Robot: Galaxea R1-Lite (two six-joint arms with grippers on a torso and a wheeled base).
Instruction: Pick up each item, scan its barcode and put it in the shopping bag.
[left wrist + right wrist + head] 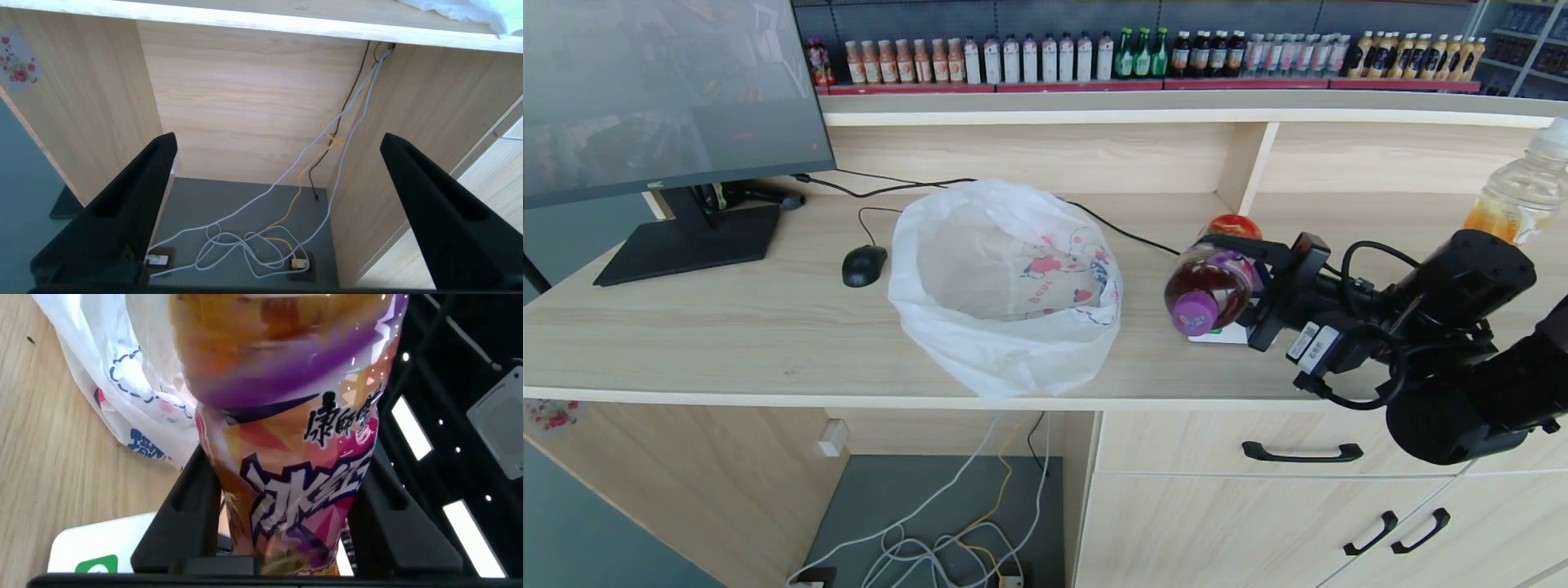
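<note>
A dark drink bottle (1207, 286) with a purple cap and purple label lies sideways in my right gripper (1232, 273), just above the counter, right of the white shopping bag (1005, 286). The gripper is shut on the bottle (286, 449), cap pointing toward the front edge. Under it a white card with a green mark (1217, 333) lies on the counter. The bag stands open and is empty. The bottle's red lower end shows behind the fingers. My left gripper (274, 212) hangs below the counter, fingers wide apart, holding nothing.
A monitor (662, 90) and a black mouse (863, 265) occupy the counter's left part, with cables behind. An orange drink bottle (1519, 192) stands at far right. Drawers with black handles (1303, 452) sit below. Loose cables (270, 237) lie on the floor under the counter.
</note>
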